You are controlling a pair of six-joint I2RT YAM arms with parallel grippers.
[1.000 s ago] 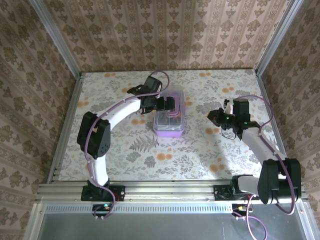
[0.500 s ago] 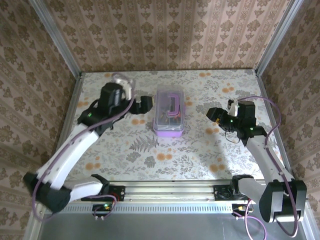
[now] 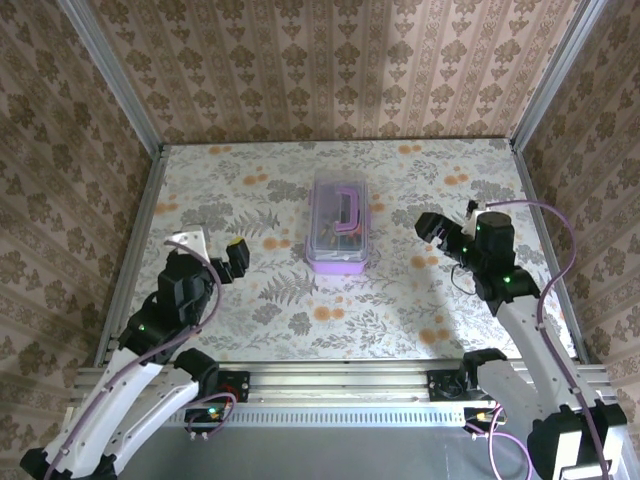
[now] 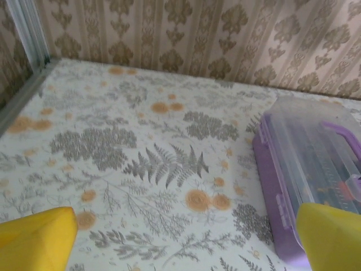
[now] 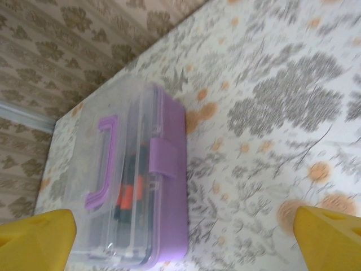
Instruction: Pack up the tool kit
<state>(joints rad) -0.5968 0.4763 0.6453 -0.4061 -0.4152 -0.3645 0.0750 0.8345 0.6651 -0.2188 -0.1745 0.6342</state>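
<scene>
Hovering near left over the table (image 3: pixel 400 300), the left gripper (image 3: pixel 234 257) spreads its jaws wide, empty. Mid-table sits the purple tool kit box (image 3: pixel 338 228), clear lid down, orange-handled screwdrivers (image 5: pixel 127 197) inside. Right of it, the right gripper (image 3: pixel 433 228) gapes, empty.

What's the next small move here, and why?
Probably draw both arms back to rest. The purple box has its clear lid down, its side clasp looks shut, and orange-handled screwdrivers lie inside. The left gripper and right gripper are open, empty, and apart from it.
</scene>
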